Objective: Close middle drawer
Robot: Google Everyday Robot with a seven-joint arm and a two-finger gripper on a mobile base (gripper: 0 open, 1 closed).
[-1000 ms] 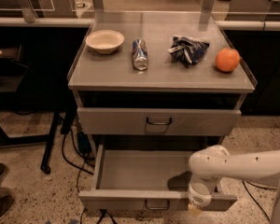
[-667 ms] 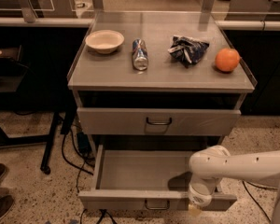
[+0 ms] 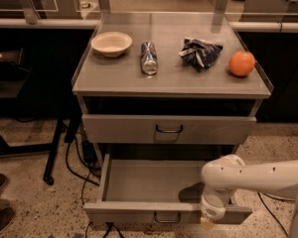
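The middle drawer (image 3: 139,213) is pulled far out at the bottom of the grey metal cabinet. Its inside looks empty, and a small dark wire handle (image 3: 167,217) sits at the centre of its front. My gripper (image 3: 211,217) points down at the drawer's front edge, right of the handle, and seems to touch the front panel. The white arm (image 3: 258,176) reaches in from the right, over the drawer's right side.
A shut drawer (image 3: 169,129) sits above the open one. On the cabinet top are a bowl (image 3: 111,43), a can lying down (image 3: 149,57), a crumpled bag (image 3: 200,53) and an orange (image 3: 242,63). Cables lie on the floor at left, with a table leg (image 3: 54,148) and shoes (image 3: 0,202).
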